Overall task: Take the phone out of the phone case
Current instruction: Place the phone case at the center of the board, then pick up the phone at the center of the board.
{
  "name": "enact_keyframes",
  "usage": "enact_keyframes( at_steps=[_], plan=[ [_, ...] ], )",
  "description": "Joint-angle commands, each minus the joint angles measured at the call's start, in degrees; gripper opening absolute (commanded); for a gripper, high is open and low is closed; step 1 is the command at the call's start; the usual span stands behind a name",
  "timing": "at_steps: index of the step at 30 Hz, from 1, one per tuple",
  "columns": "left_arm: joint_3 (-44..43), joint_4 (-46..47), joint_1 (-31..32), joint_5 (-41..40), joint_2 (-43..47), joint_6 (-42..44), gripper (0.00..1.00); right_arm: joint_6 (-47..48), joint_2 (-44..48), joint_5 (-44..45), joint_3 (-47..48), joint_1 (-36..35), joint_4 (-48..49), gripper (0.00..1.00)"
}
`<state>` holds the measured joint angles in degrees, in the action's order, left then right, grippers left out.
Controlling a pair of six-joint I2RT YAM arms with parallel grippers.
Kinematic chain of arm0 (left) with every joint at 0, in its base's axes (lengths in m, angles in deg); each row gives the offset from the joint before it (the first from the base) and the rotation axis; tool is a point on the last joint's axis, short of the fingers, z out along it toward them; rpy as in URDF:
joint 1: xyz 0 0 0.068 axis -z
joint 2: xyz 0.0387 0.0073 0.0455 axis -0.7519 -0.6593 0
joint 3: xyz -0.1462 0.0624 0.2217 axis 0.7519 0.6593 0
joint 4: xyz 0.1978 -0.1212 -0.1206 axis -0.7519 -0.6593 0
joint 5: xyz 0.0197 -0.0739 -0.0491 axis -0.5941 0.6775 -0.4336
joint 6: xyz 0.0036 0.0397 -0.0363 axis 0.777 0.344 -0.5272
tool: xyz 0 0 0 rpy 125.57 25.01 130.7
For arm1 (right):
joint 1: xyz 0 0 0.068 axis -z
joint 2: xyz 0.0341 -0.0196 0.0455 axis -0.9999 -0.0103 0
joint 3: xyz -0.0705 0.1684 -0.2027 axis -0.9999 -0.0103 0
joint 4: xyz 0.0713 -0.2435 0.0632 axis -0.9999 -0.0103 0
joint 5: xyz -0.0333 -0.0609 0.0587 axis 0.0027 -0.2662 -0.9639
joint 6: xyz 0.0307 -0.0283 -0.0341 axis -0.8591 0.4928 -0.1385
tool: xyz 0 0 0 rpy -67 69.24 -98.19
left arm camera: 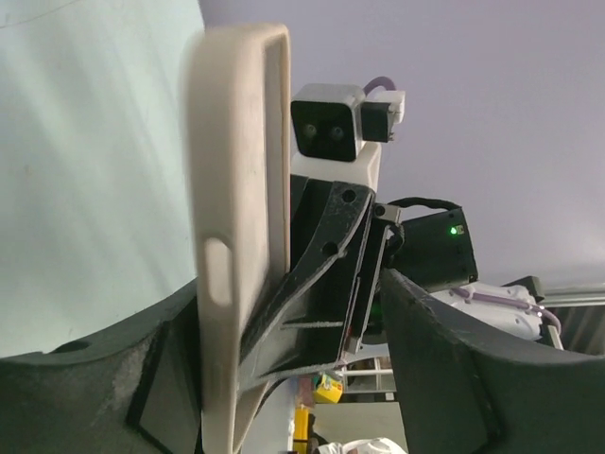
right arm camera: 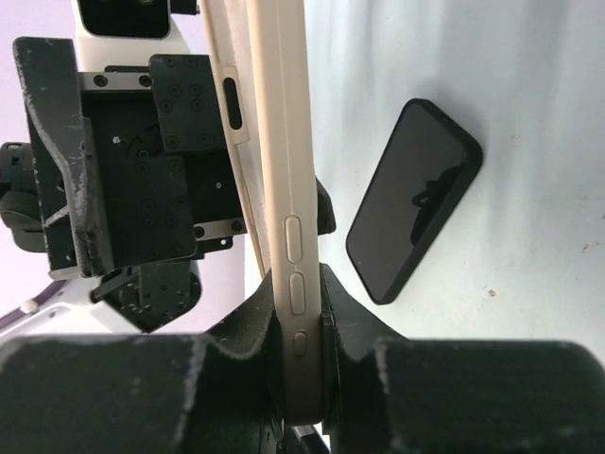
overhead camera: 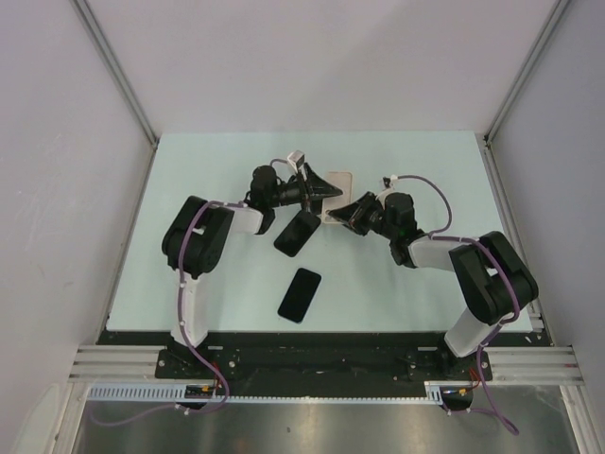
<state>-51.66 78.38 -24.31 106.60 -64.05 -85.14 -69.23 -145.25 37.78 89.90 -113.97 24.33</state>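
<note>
Cream rounded plastic phone case (right arm camera: 284, 189): smooth, matt.
Black flat phone (right arm camera: 413, 199): glossy glass face.
Pale green tabletop (overhead camera: 397, 274): smooth, matt.

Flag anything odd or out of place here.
Nothing damaged or spilled. One oddity: two black phones lie on the table for a single case. The far phone is just beside it and the near phone lies apart. The right end effector pinches the case; the left end effector is open.

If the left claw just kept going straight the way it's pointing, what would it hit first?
Probably the right gripper, directly ahead between the open fingers of the left gripper and clamped on the phone case; depth is hard to judge.
</note>
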Motion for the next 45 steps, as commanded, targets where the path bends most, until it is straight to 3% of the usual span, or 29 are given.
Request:
enact_keyframes(
  at_steps=[1, 4, 6, 8, 9, 11, 12, 13, 16, 17, 18, 20, 21, 22, 24, 26, 35, 45],
  plan=[
    [-0.76, -8.74, -1.6, 3.67, 6.84, 9.82, 0.75, 2.97, -0.1, 7.94, -2.17, 2.67, -6.59, 0.0],
    [-1.9, -18.76, -1.68, 2.53, 8.24, 17.54, 0.91, 3.15, 1.04, 8.29, -2.78, 3.98, -7.55, 0.0],
    [-3.39, -28.82, -1.86, 1.31, 9.91, 22.3, 0.94, 3.76, 2.53, 8.47, -2.96, 4.95, -8.61, 0.0],
    [-6.54, -38.34, -1.95, -2.38, 11.84, 32.22, 0.95, 5.34, 4.72, 9.52, -3.14, 6.53, -11.51, 0.0],
    [-7.86, -48.22, -2.03, -4.74, 12.37, 39.57, 0.95, 6.13, 5.61, 10.22, -3.14, 7.23, -13.43, 0.0],
    [-11.2, -55.93, -1.95, -12.3, 13.78, 45.68, 0.96, 8.68, 7.97, 11.01, -3.05, 9.16, -16.16, 0.0],
    [-12.44, -64.49, -1.86, -15.11, 14.04, 51.28, 0.95, 9.73, 8.86, 12.5, -3.05, 9.78, -19.57, 0.0],
    [-13.67, -68.49, -1.42, -22.79, 14.22, 54.2, 0.95, 12.0, 9.65, 13.38, -3.05, 10.49, -21.52, 0.0],
    [-16.84, -79.41, 0.5, -35.83, 14.57, 63.18, 0.95, 14.92, 12.03, 14.97, -3.05, 14.17, -28.2, 0.03],
    [-17.19, -81.0, 1.12, -43.36, 14.49, 64.68, 0.96, 17.01, 12.55, 15.23, -3.05, 15.14, -29.43, 0.11],
    [-17.19, -83.01, 1.83, -47.09, 14.31, 67.21, 0.96, 17.9, 13.43, 16.02, -3.05, 17.07, -31.97, 0.3],
    [-16.41, -83.47, 3.41, -51.76, 14.05, 69.43, 0.98, 20.62, 14.23, 16.73, -3.05, 18.92, -34.27, 0.53],
    [-16.4, -84.08, 3.76, -52.05, 13.79, 70.92, 0.98, 21.33, 14.66, 17.34, -2.96, 21.28, -36.63, 0.72],
    [-16.66, -84.7, 4.2, -52.05, 13.44, 71.45, 0.98, 22.12, 15.54, 17.87, -3.05, 22.35, -38.04, 0.77],
    [-17.63, -86.8, 4.82, -52.23, 12.12, 72.86, 0.98, 23.71, 16.77, 20.32, -2.79, 25.85, -43.64, 0.96],
    [-17.37, -87.86, 5.35, -54.5, 11.5, 74.18, 0.99, 24.94, 19.49, 22.43, -2.78, 27.62, -46.48, 0.99],
    [-15.0, -91.29, 7.72, -57.24, 9.74, 79.28, 1.0, 28.55, 31.44, 21.57, -2.78, 30.71, -54.57, 1.0],
    [-16.66, -93.4, 8.07, -49.33, 5.35, 82.45, 1.0, 28.02, 36.29, 18.4, -2.7, 30.71, -56.6, 1.0]
  ],
)
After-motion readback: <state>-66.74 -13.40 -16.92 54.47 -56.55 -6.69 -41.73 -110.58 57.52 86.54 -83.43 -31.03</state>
